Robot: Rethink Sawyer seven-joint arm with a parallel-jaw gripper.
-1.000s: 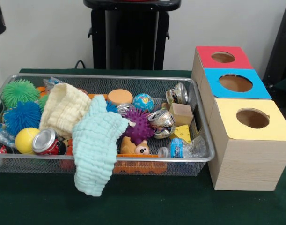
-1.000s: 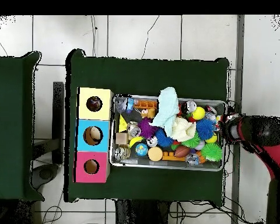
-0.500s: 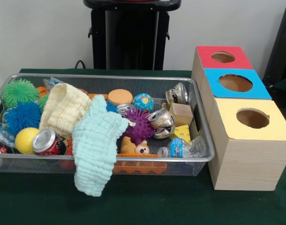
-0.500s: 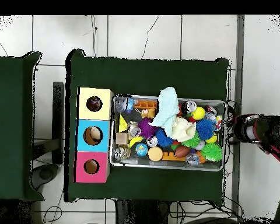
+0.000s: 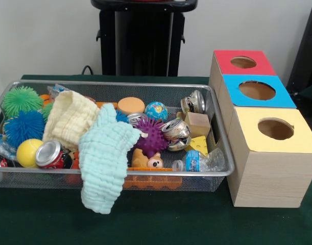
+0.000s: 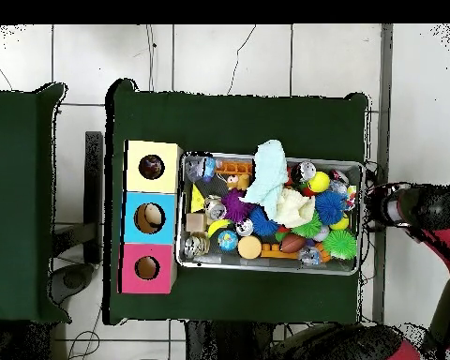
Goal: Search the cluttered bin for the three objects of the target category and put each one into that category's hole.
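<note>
The bin (image 5: pixel 120 83) is a silver wire-mesh basket full of clutter; it also shows in the overhead view (image 6: pixel 266 269). The hole (image 5: pixel 276 128) is the round cut-out in the yellow-topped wooden box, seen from above beside the bin's left end (image 6: pixel 152 167). My gripper (image 6: pixel 381 204) shows only in the overhead view, at the end of the red and black arm, just past the bin's right end and off the table's edge. It is apart from the bin. The front view shows no arm.
Blue-topped (image 5: pixel 257 90) and red-topped (image 5: pixel 243 62) boxes stand behind the yellow one. A mint cloth (image 5: pixel 104 163) hangs over the bin's front rim, and a cream cloth (image 5: pixel 69 117) lies beside it. Crushed cans (image 5: pixel 176 132), spiky balls (image 5: pixel 151 137) and a wooden cube (image 5: pixel 198 124) lie around them.
The arm's end has drawn away from the bin's right end, out past the table's edge. More of the red arm now shows at the overhead view's bottom. The bin's contents have not moved.
</note>
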